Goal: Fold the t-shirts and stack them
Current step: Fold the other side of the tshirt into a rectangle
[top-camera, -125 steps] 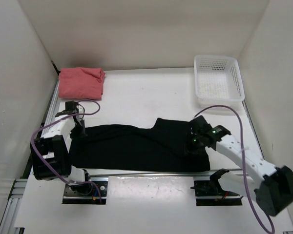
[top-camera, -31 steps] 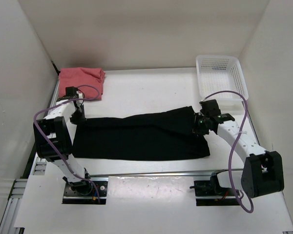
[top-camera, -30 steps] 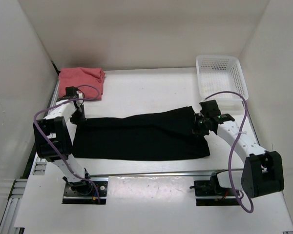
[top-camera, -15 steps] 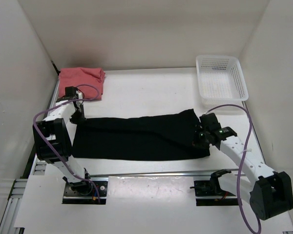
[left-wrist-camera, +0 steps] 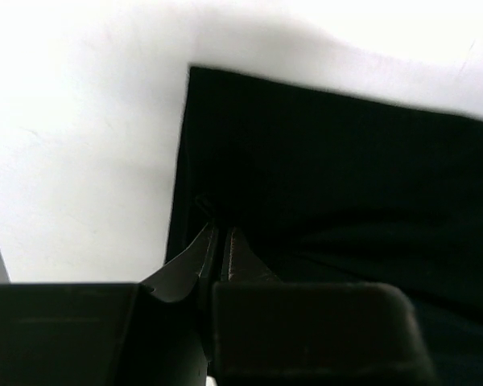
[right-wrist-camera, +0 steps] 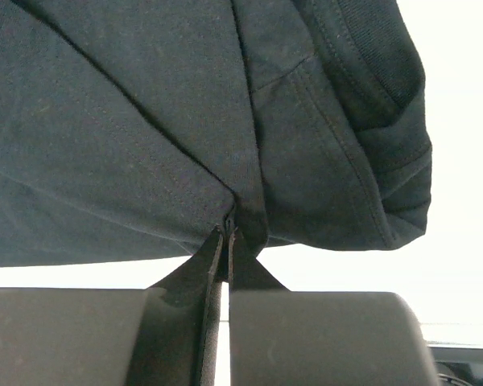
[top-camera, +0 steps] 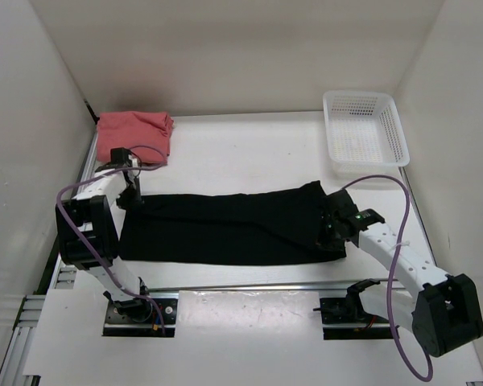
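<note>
A black t-shirt (top-camera: 225,227) lies as a long folded band across the near half of the table. My left gripper (top-camera: 132,199) is shut on its far left corner; in the left wrist view the pinched cloth (left-wrist-camera: 322,185) stretches away from the closed fingertips (left-wrist-camera: 203,241). My right gripper (top-camera: 328,231) is shut on the shirt's right end, where the right wrist view shows a pleat of black fabric (right-wrist-camera: 145,121) drawn between the fingertips (right-wrist-camera: 213,245). A salmon pink t-shirt (top-camera: 132,135) rests folded at the far left corner.
A white perforated basket (top-camera: 364,127) stands at the far right, apart from the shirt. White walls close the table on three sides. A metal rail (top-camera: 249,284) runs along the near edge by the arm bases.
My right gripper has closed on the shirt's right end. The left gripper moved a little away from me.
</note>
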Robot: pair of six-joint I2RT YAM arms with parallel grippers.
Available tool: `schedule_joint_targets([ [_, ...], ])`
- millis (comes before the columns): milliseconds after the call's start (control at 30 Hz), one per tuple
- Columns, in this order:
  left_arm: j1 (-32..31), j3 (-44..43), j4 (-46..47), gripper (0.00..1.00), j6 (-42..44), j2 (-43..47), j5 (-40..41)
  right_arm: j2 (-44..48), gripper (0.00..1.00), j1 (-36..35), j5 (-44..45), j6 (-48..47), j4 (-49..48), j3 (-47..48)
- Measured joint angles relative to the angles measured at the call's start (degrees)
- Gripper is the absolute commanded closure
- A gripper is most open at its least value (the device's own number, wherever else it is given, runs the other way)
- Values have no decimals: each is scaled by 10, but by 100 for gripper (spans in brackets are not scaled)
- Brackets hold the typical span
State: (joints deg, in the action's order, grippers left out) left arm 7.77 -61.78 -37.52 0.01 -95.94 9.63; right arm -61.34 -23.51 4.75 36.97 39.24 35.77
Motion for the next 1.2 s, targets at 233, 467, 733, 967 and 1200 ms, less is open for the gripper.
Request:
schedule_joint_targets([
  [233,1,37,-1,54,2,13,6,-2,99,-6,0,8,-1,-6],
  [467,28,82,-18,46,1,121,30,-11,98,-6,0,8,-3,-10],
  [733,-52,-32,-52,46,0,86,30,-29,98,-6,0,1,-4,-11],
  [967,-119,-83,-49,51,0,-20,45,-38,98,-6,0,-1,-4,-10],
  [1200,-76,4,-68,46,0,-39,78,-47,96,-6,4,-3,-4,-9],
])
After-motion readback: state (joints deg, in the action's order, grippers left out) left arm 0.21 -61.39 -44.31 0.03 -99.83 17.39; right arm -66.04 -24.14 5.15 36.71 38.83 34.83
